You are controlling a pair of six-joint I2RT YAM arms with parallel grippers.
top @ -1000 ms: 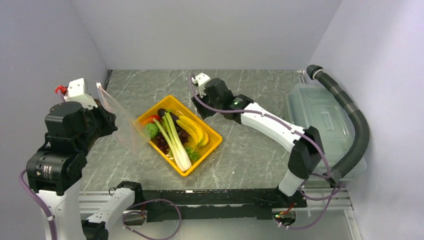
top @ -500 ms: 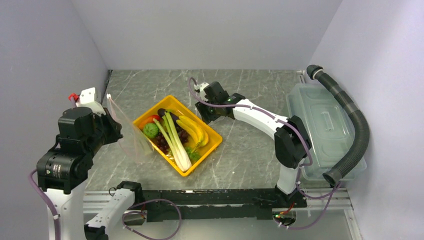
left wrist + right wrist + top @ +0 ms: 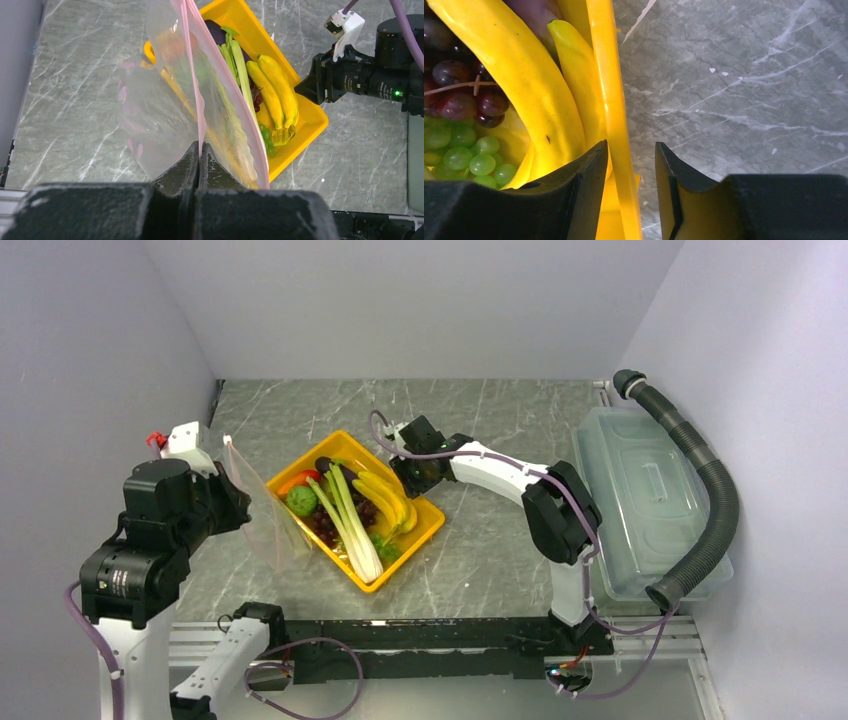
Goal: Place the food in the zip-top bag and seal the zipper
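While the left gripper [image 3: 199, 150] pinches the zipper [image 3: 193, 75] of the zip-top bag [image 3: 160, 105], its jaws pressed tight on the pink strip, the clear bag is held upright at centre left of the overhead view. It stands just beside the left corner of the yellow tray [image 3: 412, 548]. Its mouth gapes, and the two pink lips spread apart in the left wrist view. All the food sits in the tray, in the middle of the overhead frame: a pale celery stalk [image 3: 350, 525], yellow bananas [image 3: 514, 75], purple grapes [image 3: 459, 95] and green grapes [image 3: 469, 160]. The right gripper [image 3: 631, 147] is down at the tray's upper-right wall. Its jaws are part-way apart and astride the rim, one finger inside beside a banana and the other outside over the grey tabletop [image 3: 480, 540]. A gap shows between that outer finger and the rim. At the right edge of the overhead frame lie a translucent lidded bin [image 3: 645, 495] and a black ribbed hose [image 3: 715, 490].
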